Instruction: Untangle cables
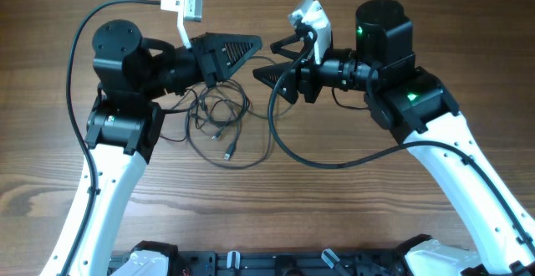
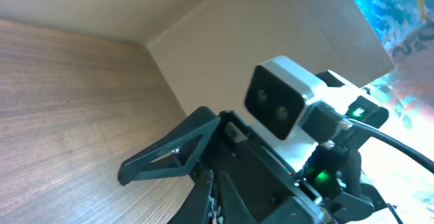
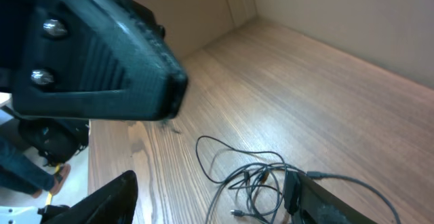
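The cables (image 1: 216, 111) are thin black cords in a loose tangle on the wooden table, with a small plug (image 1: 227, 153) at the near edge. My left gripper (image 1: 257, 43) is shut above the tangle's far side, pointing right; its closed fingers (image 2: 215, 207) show nothing clearly between them. My right gripper (image 1: 263, 61) faces it, open, tips almost meeting the left's. In the right wrist view the cables (image 3: 261, 176) lie on the table beyond my open right gripper (image 3: 210, 178), one strand passing close to the right-hand finger. The left gripper (image 3: 102, 68) fills the upper left.
A thicker black cable (image 1: 318, 162) from the right arm loops over the table (image 1: 351, 226) to the right of the tangle. The left arm's cable (image 1: 79, 75) arcs round its left side. A pale wall (image 3: 339, 20) borders the table.
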Controlling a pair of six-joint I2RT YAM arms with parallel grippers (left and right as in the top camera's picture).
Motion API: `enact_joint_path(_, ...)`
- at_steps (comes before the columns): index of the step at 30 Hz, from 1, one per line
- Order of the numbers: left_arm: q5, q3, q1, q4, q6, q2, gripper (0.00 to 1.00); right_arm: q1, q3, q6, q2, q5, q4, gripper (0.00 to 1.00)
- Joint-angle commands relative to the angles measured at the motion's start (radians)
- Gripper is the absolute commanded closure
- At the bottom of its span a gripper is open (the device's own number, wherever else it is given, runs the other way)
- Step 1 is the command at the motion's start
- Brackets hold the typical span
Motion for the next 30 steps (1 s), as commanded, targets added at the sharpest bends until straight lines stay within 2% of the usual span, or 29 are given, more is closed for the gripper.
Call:
enact_joint_path(1, 0.026, 0.007, -0.003, -0.018, 0.037, 0.001, 0.96, 0.002, 0.016, 0.023, 0.026, 0.028, -0.041, 0.34)
enact_joint_path(3, 0.008, 0.007, 0.009, -0.103, 0.133, 0.001, 0.96, 0.002, 0.016, 0.045, 0.033, 0.108, -0.113, 0.37)
enact_joint_path(6, -0.117, 0.007, 0.026, -0.308, 0.258, 0.001, 0.89, 0.002, 0.015, 0.111, 0.049, 0.252, -0.229, 0.34)
enact_joint_path(8, -0.268, 0.007, 0.034, -0.470, 0.343, 0.001, 0.81, 0.002, 0.013, 0.141, 0.063, 0.307, -0.285, 0.34)
enact_joint_path(9, -0.361, 0.007, 0.034, -0.543, 0.373, 0.001, 0.81, 0.002, 0.010, 0.164, 0.070, 0.322, -0.311, 0.34)
enact_joint_path(11, -0.541, 0.007, 0.033, -0.656, 0.397, 0.001, 0.80, 0.002, 0.006, 0.200, 0.094, 0.319, -0.349, 0.34)
enact_joint_path(14, -0.804, 0.007, 0.033, -0.800, 0.396, 0.001, 0.65, 0.003, 0.005, 0.225, 0.149, 0.301, -0.402, 0.34)
enact_joint_path(16, -0.905, 0.007, 0.033, -0.863, 0.396, 0.001, 0.59, 0.004, 0.003, 0.225, 0.198, 0.249, -0.426, 0.33)
enact_joint_path(21, -1.007, 0.007, 0.033, -0.928, 0.396, 0.001, 0.51, 0.018, 0.003, 0.245, 0.309, 0.164, -0.454, 0.31)
enact_joint_path(30, -1.007, 0.007, 0.033, -0.946, 0.393, 0.001, 0.49, 0.018, 0.003, 0.207, 0.554, -0.030, -0.453, 0.27)
